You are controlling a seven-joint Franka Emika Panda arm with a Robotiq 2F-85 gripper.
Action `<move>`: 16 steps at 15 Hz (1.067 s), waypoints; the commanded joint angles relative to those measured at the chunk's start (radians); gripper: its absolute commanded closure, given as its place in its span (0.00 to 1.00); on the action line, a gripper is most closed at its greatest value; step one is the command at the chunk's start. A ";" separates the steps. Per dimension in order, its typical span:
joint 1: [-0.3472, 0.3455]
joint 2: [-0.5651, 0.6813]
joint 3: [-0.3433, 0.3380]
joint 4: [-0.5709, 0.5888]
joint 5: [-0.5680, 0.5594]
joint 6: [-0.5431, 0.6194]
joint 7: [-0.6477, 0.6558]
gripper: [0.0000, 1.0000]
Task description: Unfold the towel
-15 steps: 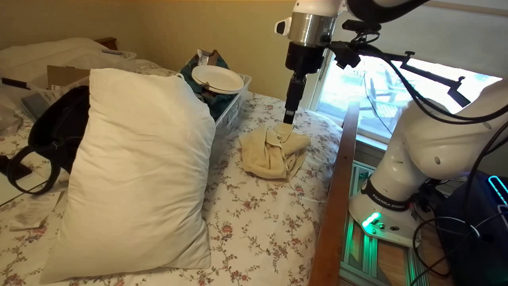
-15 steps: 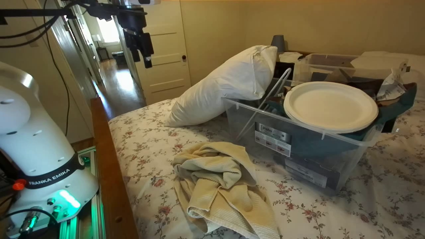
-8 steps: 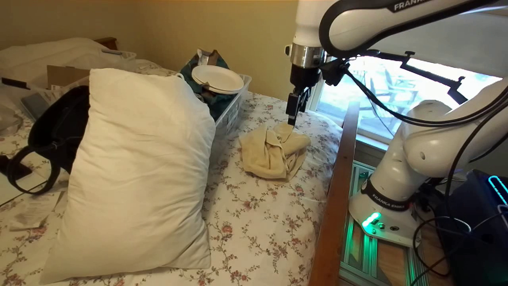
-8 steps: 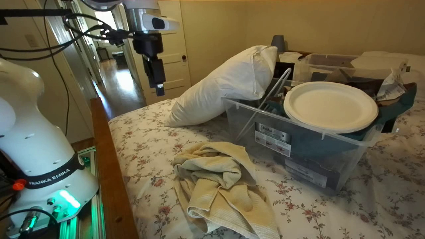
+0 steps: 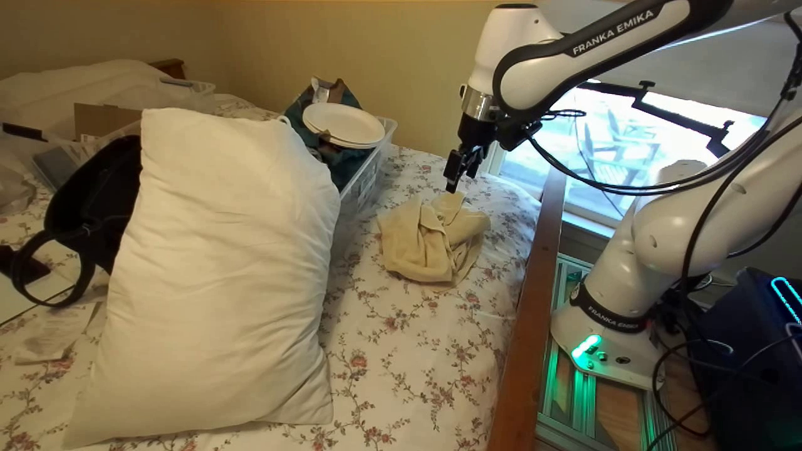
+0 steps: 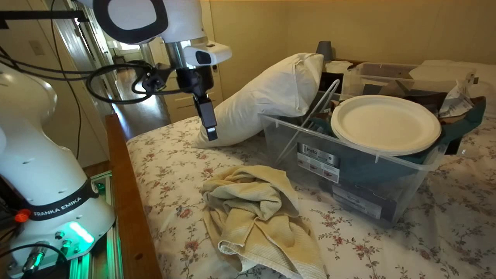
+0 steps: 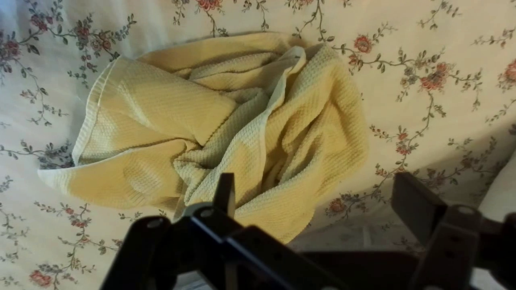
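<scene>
White arm (image 5: 539,78) arched, wrist (image 5: 479,105) angled downward, end effector (image 7: 320,196) slightly tilted, two fingers (image 7: 417,205) spread well apart

Yellow towel (image 7: 225,137) — white sheet (image 5: 401,363) (floral, in red and grey-green) — black hand (image 7: 314,187), white pillow (image 6: 267,97).

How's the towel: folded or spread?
Bunched up, not spread: the wrist view shows the towel heaped in overlapping folds on the sheet.

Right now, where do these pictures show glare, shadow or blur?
In an exterior view, daylight whitens the window; in an exterior view, glare streaks the hallway floor; in the wrist view, gripper fingers look dark and slightly blurred, the yellow towel sharper, the floral bedsheet shadowed toward lower right.
</scene>
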 commanded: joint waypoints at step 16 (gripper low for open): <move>0.051 0.434 -0.156 0.057 0.253 0.371 -0.087 0.00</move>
